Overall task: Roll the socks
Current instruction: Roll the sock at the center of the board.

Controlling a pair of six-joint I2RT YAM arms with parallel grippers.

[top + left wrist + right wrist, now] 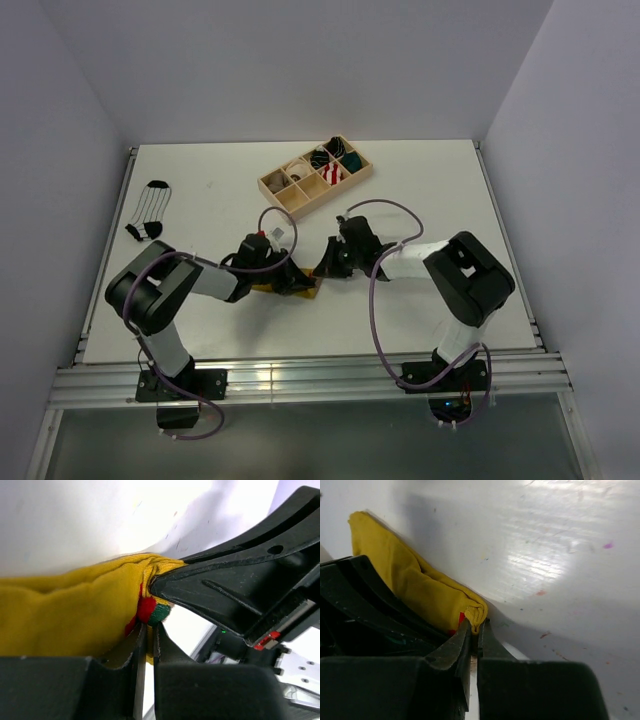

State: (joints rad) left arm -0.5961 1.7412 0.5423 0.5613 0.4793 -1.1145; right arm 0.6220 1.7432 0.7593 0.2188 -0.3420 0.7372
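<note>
The mustard-yellow sock [70, 620] lies bunched in soft folds on the white surface [420, 200], low in the centre of the top view, between the two arms. A patch [150, 611] of red and green shows at its pinched end. The left end effector [147, 630] is nearly closed, clamping that end. The right end effector [475, 630] is closed tight on the folded edge of the same sock, right beside the left one. The striped sock [150, 210], white with thin black lines and black tips, lies flat at the far left. A wooden tray [268, 183] sits at upper centre.
</note>
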